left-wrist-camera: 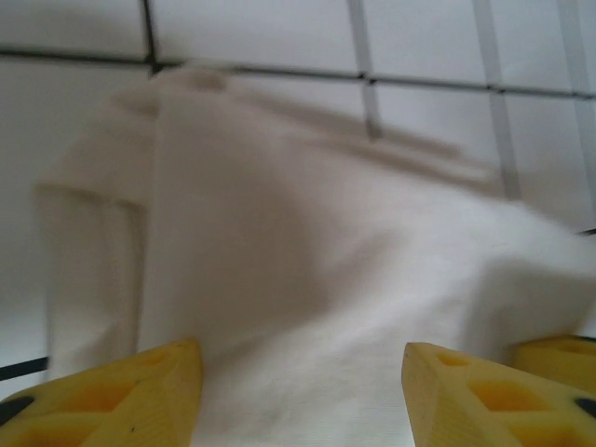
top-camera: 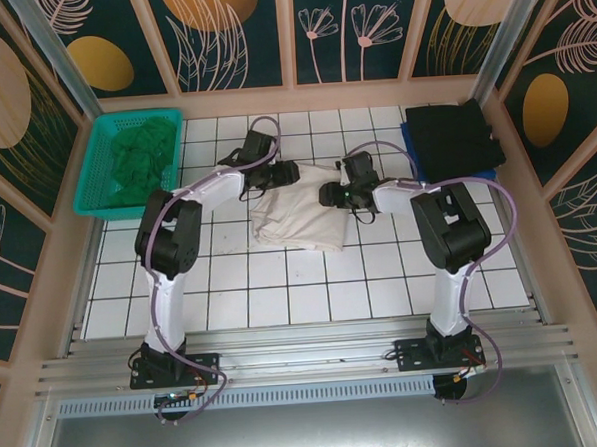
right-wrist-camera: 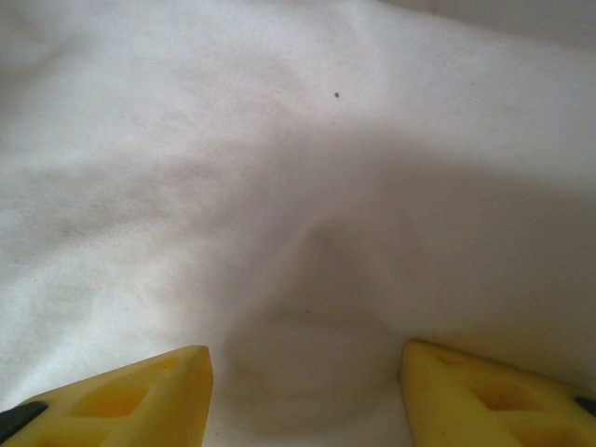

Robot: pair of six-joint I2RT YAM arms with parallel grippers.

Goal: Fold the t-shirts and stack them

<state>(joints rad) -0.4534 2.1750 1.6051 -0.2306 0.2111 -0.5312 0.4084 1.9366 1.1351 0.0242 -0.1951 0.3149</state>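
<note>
White-tiled desk (top-camera: 312,293): cream t-shirt (top-camera: 296,216) lies partly folded mid-desk, left hand (top-camera: 282,172) at its far-left edge, right hand (top-camera: 330,194) at its right edge. Both hands are spread wide over the cloth, gripping nothing. Black t-shirt (top-camera: 456,138) folded far right; green t-shirt (top-camera: 145,156) bunched in teal basket (top-camera: 94,184) far left.

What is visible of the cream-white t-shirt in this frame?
The cream-white t-shirt is soft matte cloth, partly folded into a rumpled, roughly rectangular bundle lying mid-table on the white tiled table. The left claw sits at its far-left corner and the right claw at its right edge, both open over the fabric.
</note>
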